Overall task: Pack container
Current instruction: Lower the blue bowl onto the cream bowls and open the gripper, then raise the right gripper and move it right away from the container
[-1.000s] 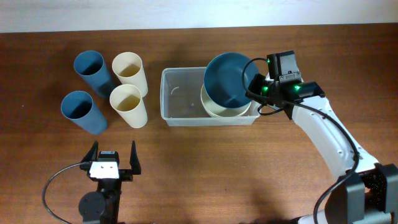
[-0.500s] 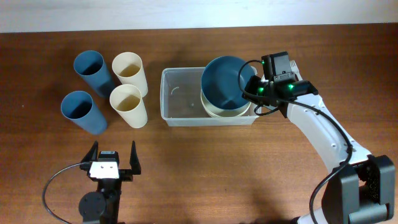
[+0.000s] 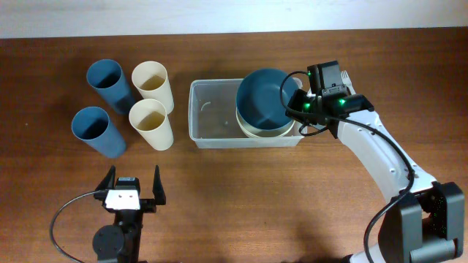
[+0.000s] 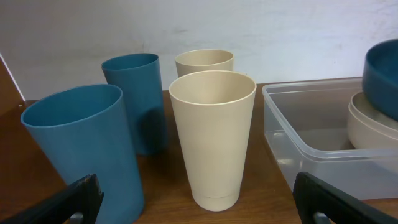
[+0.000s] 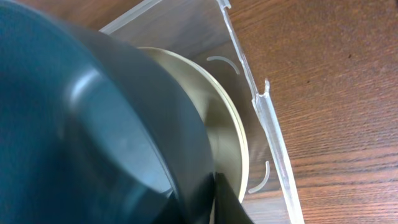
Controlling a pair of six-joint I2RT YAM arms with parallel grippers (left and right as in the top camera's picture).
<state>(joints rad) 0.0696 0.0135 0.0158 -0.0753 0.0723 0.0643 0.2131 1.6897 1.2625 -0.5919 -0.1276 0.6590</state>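
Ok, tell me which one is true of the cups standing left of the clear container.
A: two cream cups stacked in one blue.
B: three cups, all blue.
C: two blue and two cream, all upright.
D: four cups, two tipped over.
C: the overhead view shows the far blue cup, the near blue cup, the far cream cup and the near cream cup upright beside the container.

Near cream tumbler (image 4: pixel 212 137) upright on bench (image 4: pixel 165 186), blue tumbler (image 4: pixel 84 149) left. Clear container (image 4: pixel 348 174) right holds cream bowl (image 4: pixel 373 121), blue bowl (image 4: pixel 382 74) above.
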